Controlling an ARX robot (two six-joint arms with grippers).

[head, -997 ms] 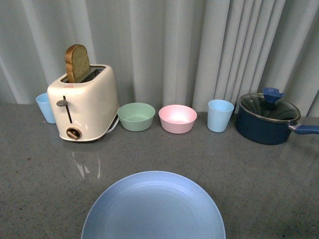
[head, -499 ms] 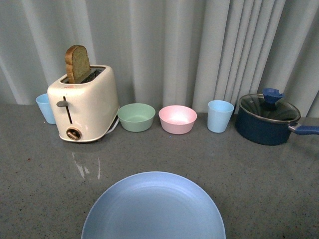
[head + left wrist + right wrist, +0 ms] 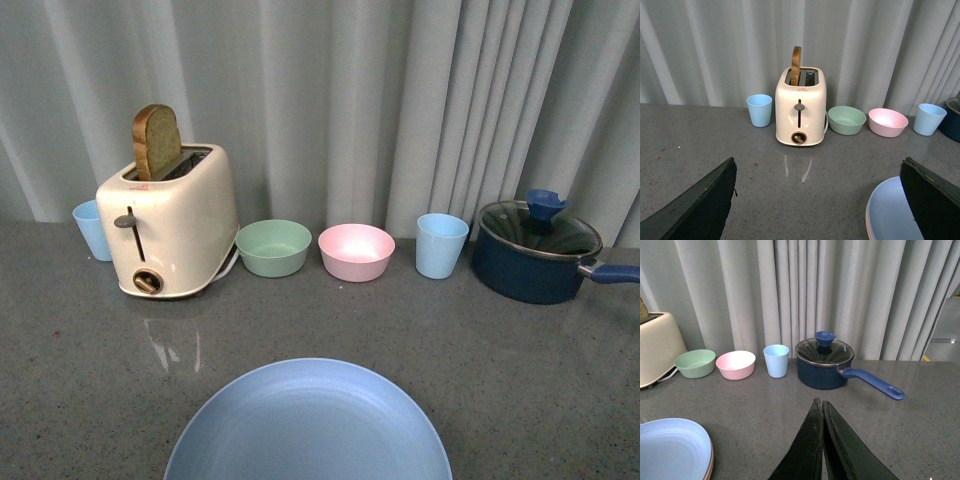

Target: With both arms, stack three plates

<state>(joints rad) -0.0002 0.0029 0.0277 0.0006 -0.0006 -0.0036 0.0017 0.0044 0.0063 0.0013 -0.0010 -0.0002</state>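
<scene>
Left of the toaster [image 3: 170, 225] a blue cup [image 3: 93, 229] is standing by the curtain; right of the toaster a green bowl [image 3: 273, 247], pink bowl [image 3: 356, 251], 2nd blue cup [image 3: 441, 244] and lidded pot [image 3: 535, 250] are lining up in turn. In front of the toaster, nearest the robot, the light blue plate [image 3: 308, 425] is sitting on the worktop [image 3: 90, 370]; a pink rim is showing just under it in both wrist views, so the stack is looking at least 2 high, 3rd plate not visible. Left gripper [image 3: 815, 200] is hanging w/ jaws spread wide, empty, plate beside one finger. Right gripper [image 3: 822, 440] is showing jaws pressed together, holding nothing. Plates are probably light, stiff, smooth matte, apt to slide; best taken by the rim edge.
</scene>
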